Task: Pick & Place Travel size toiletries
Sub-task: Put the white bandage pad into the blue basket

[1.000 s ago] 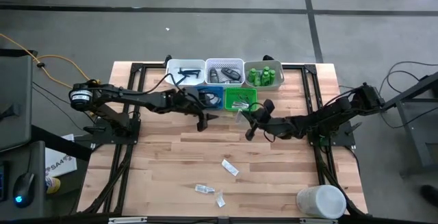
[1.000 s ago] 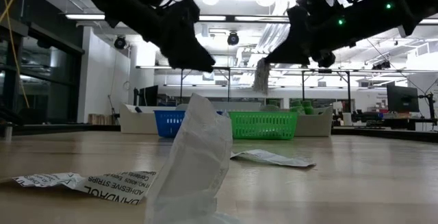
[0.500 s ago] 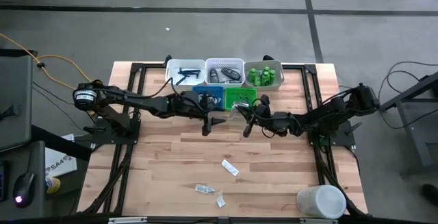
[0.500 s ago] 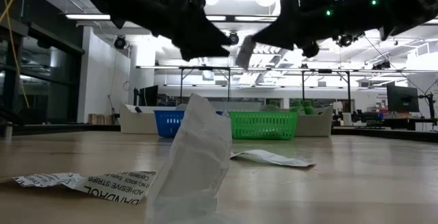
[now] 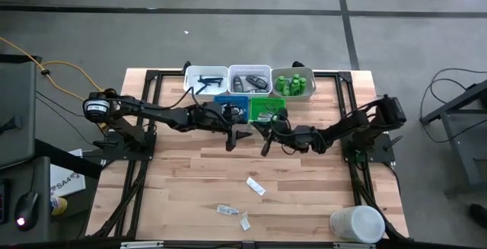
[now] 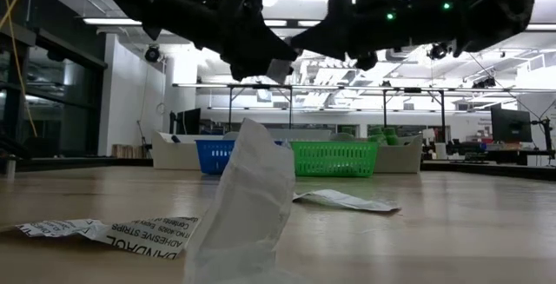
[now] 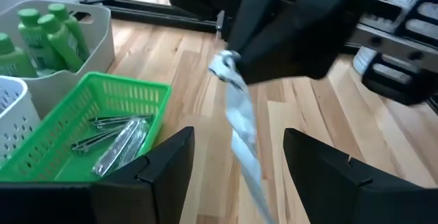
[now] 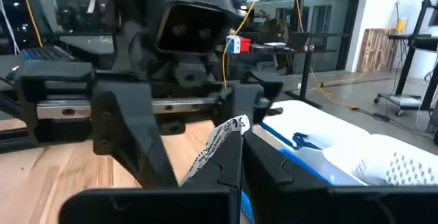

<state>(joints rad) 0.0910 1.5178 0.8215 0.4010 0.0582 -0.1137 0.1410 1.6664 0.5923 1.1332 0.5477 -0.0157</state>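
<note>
Right gripper (image 5: 254, 126): closing flat on one end of a clear packet (image 7: 239, 125), holding it above the worktop (image 5: 304, 180) just in front of the green tray (image 5: 267, 109), near the middle of the back edge.

Left gripper (image 5: 243, 135): standing with its fingers (image 7: 161, 162) spread wide on either side of the hanging packet, touching nothing that I can make out; the two grippers are facing each other almost nose to nose.

Step in hand: looks like a hand-over of the packet from right to left, not yet completed.

Packet risk: it is thin and limp and is hanging at a slant, so the left fingers may be closing on air or on a bare corner; if the right lets go first, it is likely dropping to the wood beside the tray.

Collision risk: the arms are working very close together, so a small overshoot could be knocking finger against finger or twisting the packet out of the grip.

Tray risk: the green tray, already holding a packet and some thin metal pieces, sits just beside the grippers and could be getting nudged.

Still waiting: three more packets (image 5: 256, 186) are lying loose toward the front edge, with a big white container (image 5: 356, 224) at the front right corner.
</note>
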